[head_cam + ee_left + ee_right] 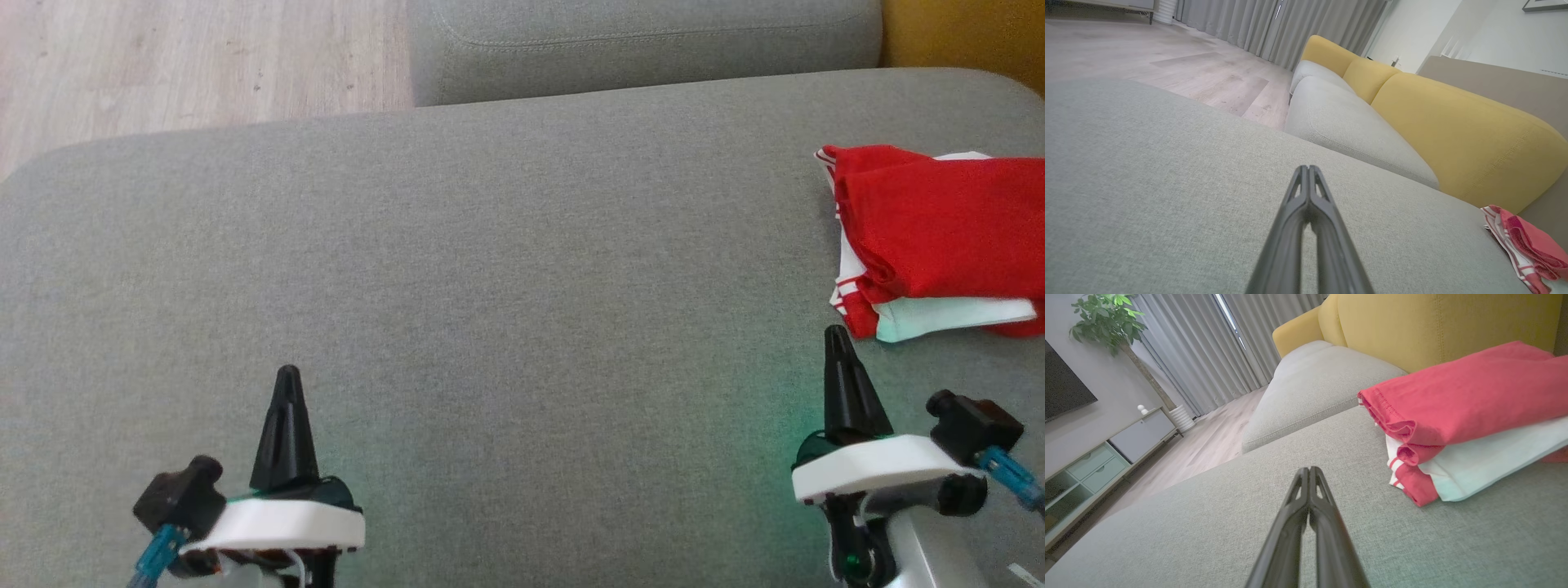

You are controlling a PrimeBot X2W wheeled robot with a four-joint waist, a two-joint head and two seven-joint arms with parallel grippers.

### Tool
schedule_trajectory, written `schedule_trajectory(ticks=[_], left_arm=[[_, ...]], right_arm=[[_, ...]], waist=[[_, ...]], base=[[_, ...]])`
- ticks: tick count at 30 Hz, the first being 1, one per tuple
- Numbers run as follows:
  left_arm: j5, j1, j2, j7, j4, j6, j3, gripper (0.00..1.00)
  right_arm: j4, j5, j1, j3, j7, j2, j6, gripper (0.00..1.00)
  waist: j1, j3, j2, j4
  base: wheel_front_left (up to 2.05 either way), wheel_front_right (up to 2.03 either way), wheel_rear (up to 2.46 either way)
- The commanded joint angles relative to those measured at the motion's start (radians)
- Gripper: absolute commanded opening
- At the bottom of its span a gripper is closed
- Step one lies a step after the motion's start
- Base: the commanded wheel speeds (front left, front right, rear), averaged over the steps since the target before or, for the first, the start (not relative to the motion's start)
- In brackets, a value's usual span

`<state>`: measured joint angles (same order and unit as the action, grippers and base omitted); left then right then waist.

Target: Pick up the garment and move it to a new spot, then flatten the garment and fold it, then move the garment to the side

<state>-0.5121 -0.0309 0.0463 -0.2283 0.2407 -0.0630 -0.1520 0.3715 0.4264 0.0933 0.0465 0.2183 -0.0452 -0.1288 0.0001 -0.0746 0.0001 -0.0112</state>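
Observation:
The garment (939, 237) is a red and white piece, folded into a flat stack at the right side of the grey sofa cushion (506, 269); it shows large at the right of the right wrist view (1470, 412) and at the lower right corner of the left wrist view (1527, 249). My right gripper (837, 335) is shut and empty, its tip just short of the garment's near left corner. My left gripper (287, 376) is shut and empty over bare cushion at the lower left, far from the garment. Both pairs of fingers meet at the tip in the wrist views (1308, 168) (1308, 469).
A second grey seat cushion (645, 41) lies beyond the one in front. Yellow backrests (1453, 122) run along the right side. Wooden floor (188, 57) lies past the cushion's far left edge. A potted plant (1114, 330), curtains and a low cabinet stand across the room.

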Motion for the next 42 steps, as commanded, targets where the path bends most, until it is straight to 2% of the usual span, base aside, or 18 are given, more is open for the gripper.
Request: schedule_trajectory(ticks=[1, 42], left_arm=[[-0.024, -0.037, 0.004, 0.007, -0.029, -0.006, 0.020, 0.00], [-0.417, -0.050, 0.012, 0.118, -0.017, -0.028, 0.097, 0.00]], right_arm=[[-0.037, 0.028, 0.041, -0.007, -0.005, -0.006, 0.000, 0.00], [-0.070, 0.451, 0.030, -0.050, -0.112, -0.014, -0.001, 0.00]], waist=[[0.0000, 0.001, -0.0001, 0.000], [0.0000, 0.026, -0.0001, 0.004]], base=[[0.00, 0.00, 0.00], [0.00, 0.00, 0.00]])
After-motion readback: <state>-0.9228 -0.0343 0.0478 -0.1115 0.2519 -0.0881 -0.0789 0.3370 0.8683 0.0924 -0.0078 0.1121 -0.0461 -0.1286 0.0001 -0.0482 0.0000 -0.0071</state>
